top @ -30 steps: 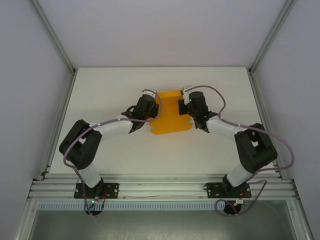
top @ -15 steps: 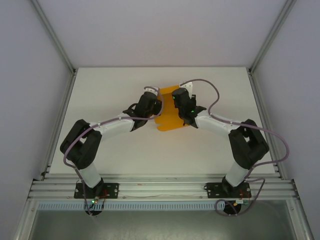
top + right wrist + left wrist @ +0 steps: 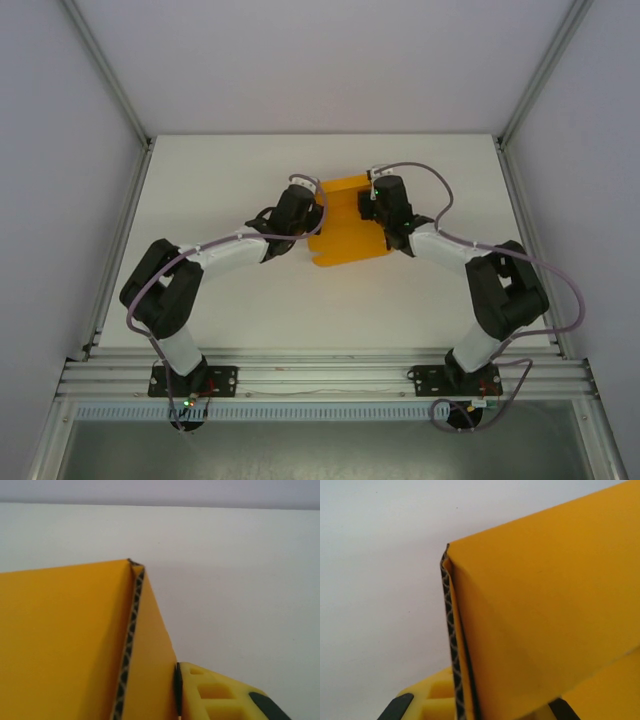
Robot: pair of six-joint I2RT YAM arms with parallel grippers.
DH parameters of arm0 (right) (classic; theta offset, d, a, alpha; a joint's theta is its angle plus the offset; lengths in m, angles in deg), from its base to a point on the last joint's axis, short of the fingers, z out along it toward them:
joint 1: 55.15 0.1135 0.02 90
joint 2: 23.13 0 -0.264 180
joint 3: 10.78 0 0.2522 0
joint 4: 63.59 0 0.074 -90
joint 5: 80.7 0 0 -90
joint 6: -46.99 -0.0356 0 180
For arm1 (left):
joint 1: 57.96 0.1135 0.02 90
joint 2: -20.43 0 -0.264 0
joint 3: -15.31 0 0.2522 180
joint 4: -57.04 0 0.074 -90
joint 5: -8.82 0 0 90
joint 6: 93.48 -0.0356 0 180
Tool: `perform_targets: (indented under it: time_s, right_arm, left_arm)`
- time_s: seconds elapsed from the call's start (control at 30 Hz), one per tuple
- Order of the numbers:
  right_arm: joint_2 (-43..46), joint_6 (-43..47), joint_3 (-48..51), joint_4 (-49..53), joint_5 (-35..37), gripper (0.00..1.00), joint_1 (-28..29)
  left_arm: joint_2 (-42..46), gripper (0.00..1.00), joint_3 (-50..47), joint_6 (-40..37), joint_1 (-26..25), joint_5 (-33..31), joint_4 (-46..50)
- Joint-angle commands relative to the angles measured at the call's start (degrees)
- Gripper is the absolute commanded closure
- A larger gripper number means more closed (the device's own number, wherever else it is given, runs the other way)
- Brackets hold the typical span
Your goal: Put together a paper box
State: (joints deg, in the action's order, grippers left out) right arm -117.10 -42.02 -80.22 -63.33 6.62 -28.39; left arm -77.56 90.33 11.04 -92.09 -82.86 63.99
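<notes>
The paper box (image 3: 345, 235) is orange-yellow card held up partly folded above the middle of the white table (image 3: 230, 180). My left gripper (image 3: 306, 212) sits at its left edge, shut on a raised flap. In the left wrist view that flap (image 3: 545, 620) runs down between my yellow fingers (image 3: 422, 700), its corrugated edge facing the camera. My right gripper (image 3: 384, 208) is at the box's right edge. In the right wrist view one fingertip's (image 3: 220, 695) black pad lies against the outer face of a raised flap (image 3: 150, 645). The other finger is hidden behind the card.
Aluminium frame rails (image 3: 530, 230) run along both sides of the table, and grey walls enclose it. The arm bases are bolted to the rail at the near edge (image 3: 320, 380). White tabletop extends beyond the box on every side.
The right gripper swung left toward the box's middle, then back to the right edge. The card narrowed as it was pushed and now spreads wider again. The left gripper stayed in place.
</notes>
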Motion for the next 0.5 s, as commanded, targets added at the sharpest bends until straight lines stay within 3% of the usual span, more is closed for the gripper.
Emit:
perform_targets:
  time_s: [0.0, 0.1, 0.23, 0.47]
  right_arm:
    - [1.8, 2.1, -1.0, 0.2, -3.1, 0.83, -0.7]
    - [2.1, 2.3, -1.5, 2.1, -0.8, 1.00, -0.7]
    - [1.5, -0.9, -2.9, 5.3, 9.2, 1.00, -0.7]
    - [-1.8, -18.6, -6.1, 13.2, 38.4, 1.00, 0.0]
  left_arm:
    - [2.4, 1.00, 0.8, -1.2, -1.1, 5.4, -0.8]
    - [2.6, 1.00, 1.0, -1.2, -1.1, 4.1, -0.1]
    - [2.3, 1.00, 2.3, 0.0, -1.1, 0.5, 2.2]
    - [-1.4, 1.00, 7.2, 8.4, -1.1, -13.1, 11.0]
